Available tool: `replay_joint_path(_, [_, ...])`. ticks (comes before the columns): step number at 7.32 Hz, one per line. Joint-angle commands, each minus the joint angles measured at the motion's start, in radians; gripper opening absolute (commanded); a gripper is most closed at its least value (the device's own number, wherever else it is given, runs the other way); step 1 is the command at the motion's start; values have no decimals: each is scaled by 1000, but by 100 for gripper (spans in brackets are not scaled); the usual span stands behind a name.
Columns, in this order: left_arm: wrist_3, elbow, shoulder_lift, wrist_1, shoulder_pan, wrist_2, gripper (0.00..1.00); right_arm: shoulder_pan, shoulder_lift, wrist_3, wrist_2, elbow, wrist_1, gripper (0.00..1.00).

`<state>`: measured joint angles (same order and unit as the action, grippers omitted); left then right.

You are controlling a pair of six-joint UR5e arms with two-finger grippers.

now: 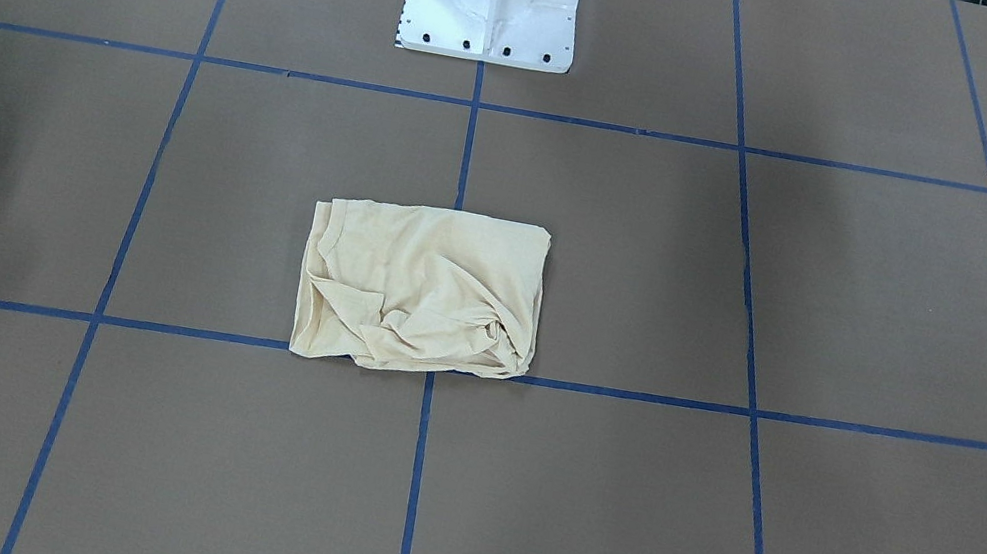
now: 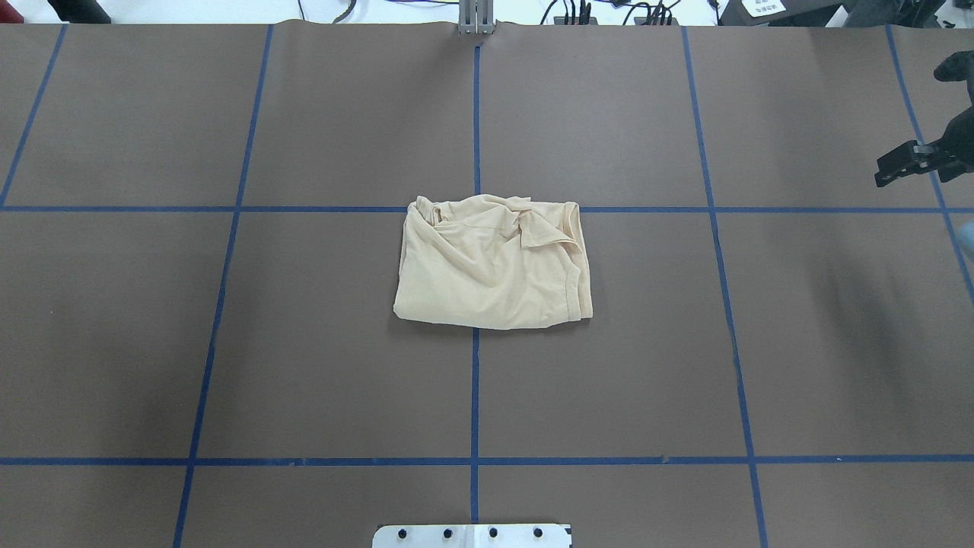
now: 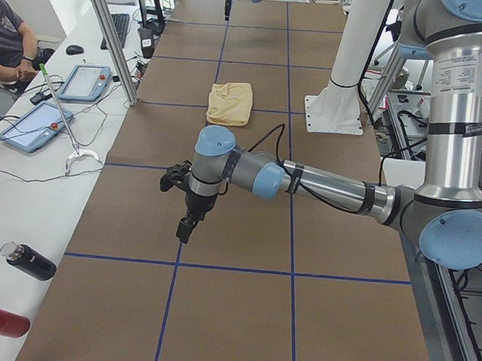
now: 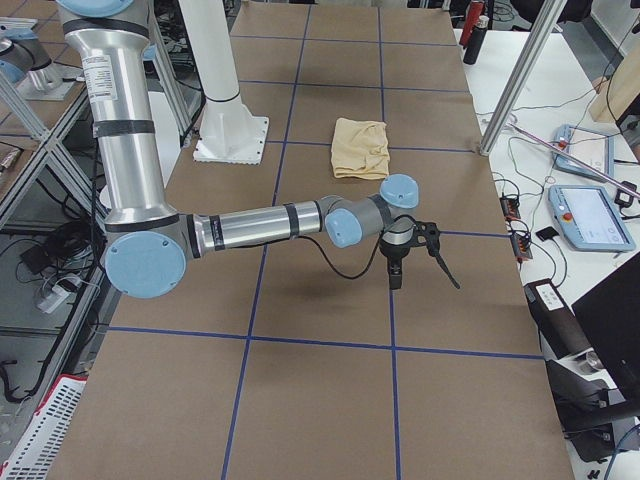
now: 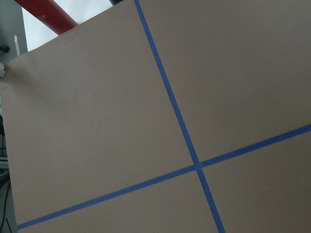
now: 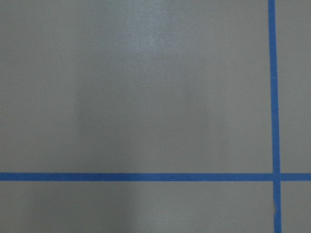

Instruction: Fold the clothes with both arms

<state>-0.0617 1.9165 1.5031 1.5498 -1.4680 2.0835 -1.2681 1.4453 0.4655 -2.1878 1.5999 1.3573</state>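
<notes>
The cream-yellow T-shirt (image 1: 420, 290) lies folded into a wrinkled rectangle at the table's middle, print hidden; it also shows in the overhead view (image 2: 491, 266) and both side views (image 3: 231, 102) (image 4: 362, 148). No gripper touches it. My right gripper (image 2: 909, 128) hangs at the overhead view's right edge, far from the shirt, its two black fingers spread apart and empty; the right side view (image 4: 426, 286) shows it above bare table. My left gripper (image 3: 174, 209) shows only in the left side view, low over bare table, far from the shirt; I cannot tell whether it is open or shut.
The white pedestal base (image 1: 491, 2) stands on the robot's side of the shirt. Blue tape lines (image 2: 475, 380) divide the brown table cover. A side bench holds tablets (image 3: 85, 82) and bottles (image 3: 29, 261); a seated person (image 3: 9, 34) is there.
</notes>
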Motion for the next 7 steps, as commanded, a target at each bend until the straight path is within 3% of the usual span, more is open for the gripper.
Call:
replay_joint_path(1, [-10,21,0,-191,-24,161,100,-88,38,-161,-85,8,96,100])
replay_joint_path(3, [-117,-112,9,-177,-81,211,100,-160,117,-263,-142,8,138,100])
replay_joint_path(7, [-191,-157,0,-158,-90,208,100,-238,191,-321,-168,-9,123,100])
